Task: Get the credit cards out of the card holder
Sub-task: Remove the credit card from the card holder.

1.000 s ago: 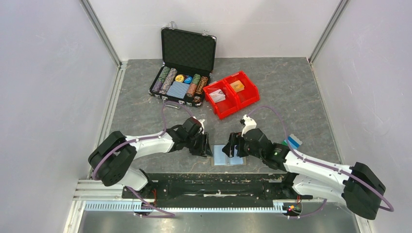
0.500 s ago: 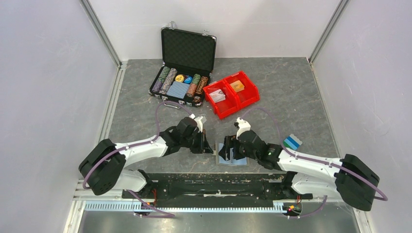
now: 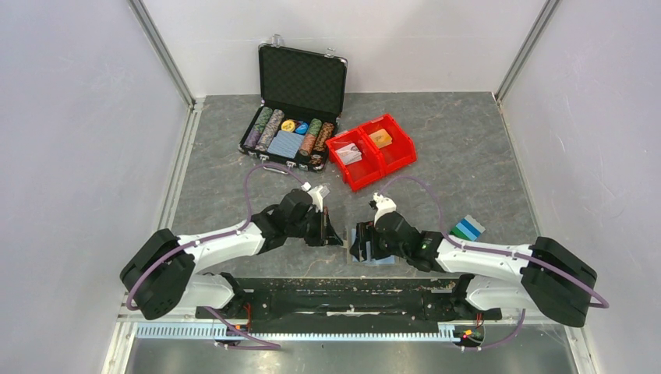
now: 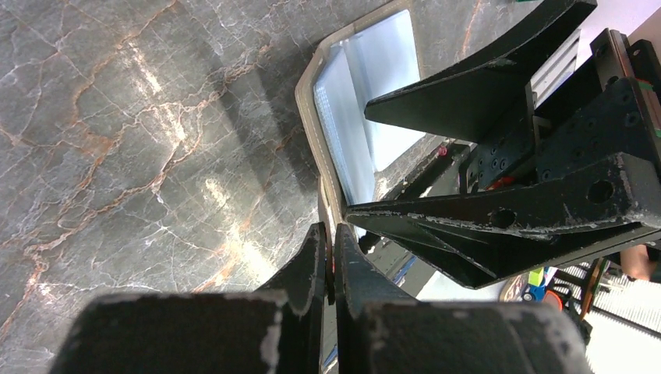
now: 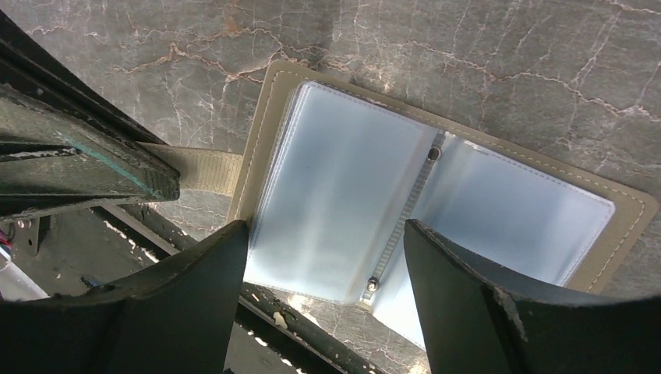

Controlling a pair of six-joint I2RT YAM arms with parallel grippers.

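Grey marble table (image 3: 468,140), middle of the near edge: our left gripper (image 4: 329,234) is clamped on the edge of the card holder (image 5: 343,195), which lies spread open. The right gripper (image 5: 323,234) hovers above it, jaws wide, holding nothing. The sleeves look empty to us, and blue-and-teal credit cards (image 3: 468,228) lie near the right edge. Nearly done, we reckon.

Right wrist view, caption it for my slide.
Open right gripper over the unfolded card holder; left gripper pinches its strap.
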